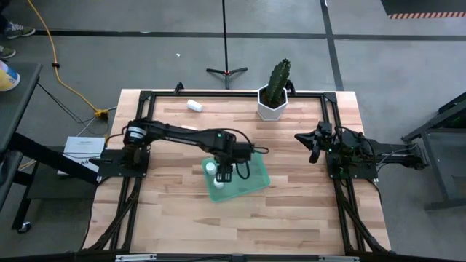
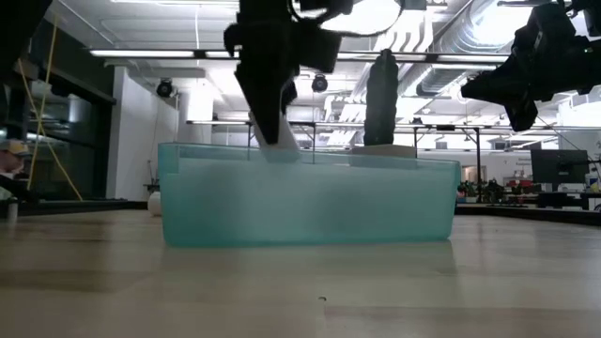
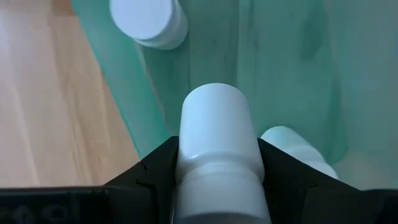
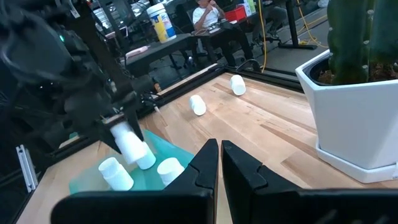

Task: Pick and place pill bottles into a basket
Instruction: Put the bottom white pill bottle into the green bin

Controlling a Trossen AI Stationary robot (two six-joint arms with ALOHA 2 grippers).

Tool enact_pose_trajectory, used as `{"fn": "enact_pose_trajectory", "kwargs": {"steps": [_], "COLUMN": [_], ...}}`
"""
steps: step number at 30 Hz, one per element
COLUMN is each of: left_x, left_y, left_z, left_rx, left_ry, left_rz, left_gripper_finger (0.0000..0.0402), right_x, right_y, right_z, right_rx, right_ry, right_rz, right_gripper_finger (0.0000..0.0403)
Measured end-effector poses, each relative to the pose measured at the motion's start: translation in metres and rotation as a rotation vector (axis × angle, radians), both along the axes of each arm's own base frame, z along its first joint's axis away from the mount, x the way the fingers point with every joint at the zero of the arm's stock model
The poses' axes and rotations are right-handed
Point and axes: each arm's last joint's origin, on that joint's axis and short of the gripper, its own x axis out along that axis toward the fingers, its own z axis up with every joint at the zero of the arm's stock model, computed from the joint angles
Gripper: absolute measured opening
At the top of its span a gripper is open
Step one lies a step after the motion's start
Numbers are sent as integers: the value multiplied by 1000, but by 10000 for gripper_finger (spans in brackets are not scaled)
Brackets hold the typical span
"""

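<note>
Left gripper [image 1: 223, 175] hangs over the basket [image 1: 251, 182] at centre frame in the high view, fingers clamped on a pill bottle [image 3: 217, 143] held cap toward the wrist, its base pointing down into the tray. In the left wrist view the dark fingers [image 3: 152, 174] press both sides of the bottle just below its neck; the bottle fills the middle of that frame, above the basket's teal floor. Three more bottles are in the basket, two of them seen in the left wrist frame: one upright in the upper left, close to the basket wall, and one partly hidden behind the right-hand finger [image 3: 298, 149]. The right wrist view shows the held bottle [image 4: 132, 146] tilted above the tray, with bottles [image 4: 115, 173] and [image 4: 170, 169] beneath it. Loose bottles lie on the table [image 1: 306, 218] well away from the basket: two show in the right wrist view [image 4: 198, 104] [image 4: 237, 84]. Right gripper [image 1: 314, 155] waits at the right edge of the table, fingers together, holding nothing. Cactus pot [image 1: 272, 105] stands at the upper centre. No label or writing is legible on any bottle.
</note>
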Motion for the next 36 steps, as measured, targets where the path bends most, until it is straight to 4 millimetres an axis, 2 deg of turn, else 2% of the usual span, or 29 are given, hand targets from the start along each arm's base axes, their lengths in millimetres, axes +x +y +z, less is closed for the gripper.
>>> {"fn": "enact_pose_trajectory", "kwargs": {"steps": [4,10,19,24,36], "left_x": [6,9,3,4,5], "left_y": [1,5,19,19,21], "left_z": [-17,-29,-28,-28,-30], "left_rx": [6,8,23,35,17], "left_ry": [49,84,147,147,148], "left_rz": [-20,-26,-39,-129,-159], "left_gripper_finger": [210,210,210,210,210], "right_x": [0,0,0,0,0], "right_y": [0,0,0,0,0], "right_z": [0,0,0,0,-3], "right_rx": [0,0,0,0,1], "right_ry": [1,1,2,3,31], "right_rz": [0,0,0,0,0], "right_gripper_finger": [12,12,12,12,12]}}
